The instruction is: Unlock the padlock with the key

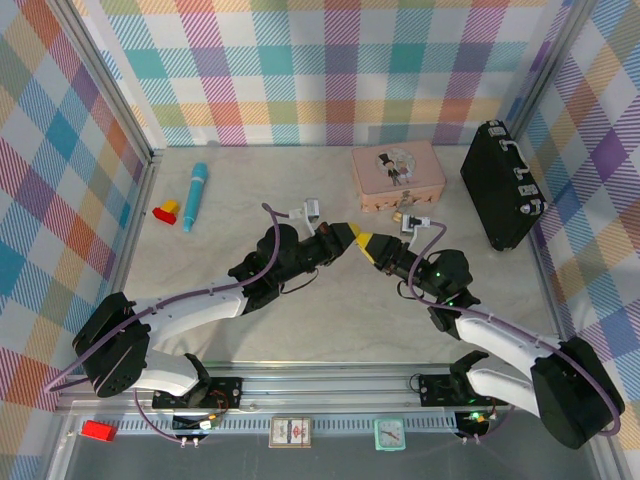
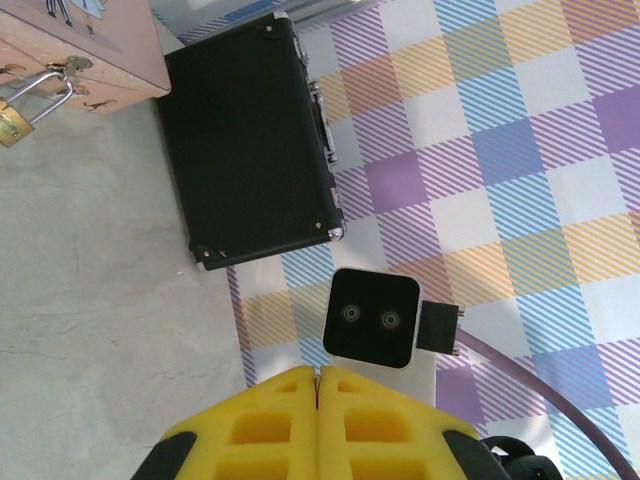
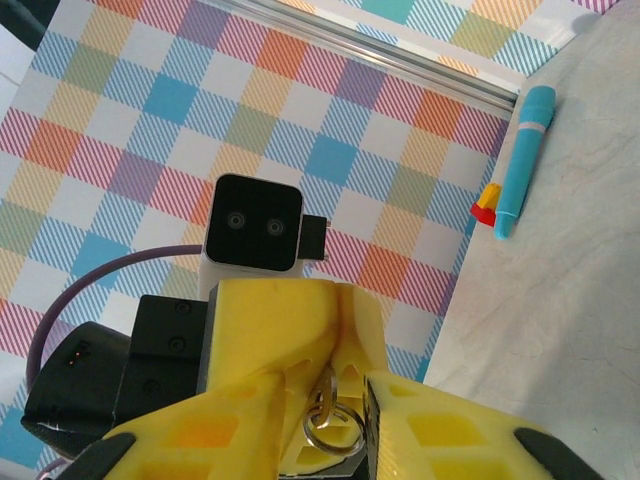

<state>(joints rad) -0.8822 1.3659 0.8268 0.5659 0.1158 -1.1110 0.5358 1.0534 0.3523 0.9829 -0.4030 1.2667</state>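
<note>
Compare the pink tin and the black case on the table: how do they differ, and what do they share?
Colour: the pink tin is pink with a cartoon picture on its lid; the black case is plain black with metal corners. Fastening: a brass padlock hangs from the tin's clasp; the case shows silver latches and no padlock. Both are rectangular boxes on the table, standing apart.

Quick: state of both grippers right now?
Left gripper: closed; whether it pinches anything cannot be told.
Right gripper: fingers either side of the key ring; actual grip cannot be told.
</note>
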